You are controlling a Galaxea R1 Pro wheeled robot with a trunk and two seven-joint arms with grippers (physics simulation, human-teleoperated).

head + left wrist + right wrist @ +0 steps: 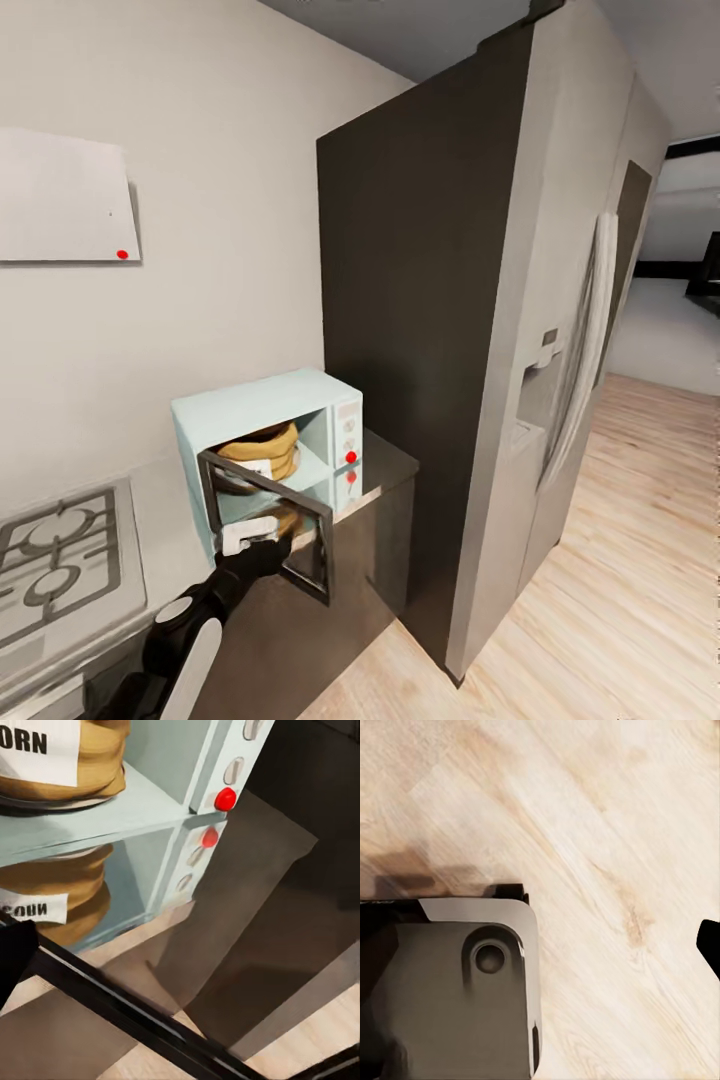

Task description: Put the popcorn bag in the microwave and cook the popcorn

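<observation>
Currently, the left gripper [250, 535] is placed against the open black-framed glass door [300, 545]; its opening cannot be determined. The squat tan cloth popcorn bag [262, 452] is seated inside the pale mint-blue microwave [268, 432]. Door closure and heating are judged outstanding.

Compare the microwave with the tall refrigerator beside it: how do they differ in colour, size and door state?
The microwave is pale mint-blue; the refrigerator is dark grey at the side with a lighter grey front. The microwave is a small box on the countertop; the refrigerator stands on the floor and towers above it. The microwave's door hangs open, showing the popcorn bag; the refrigerator's doors look closed. Both are boxy appliances.
</observation>
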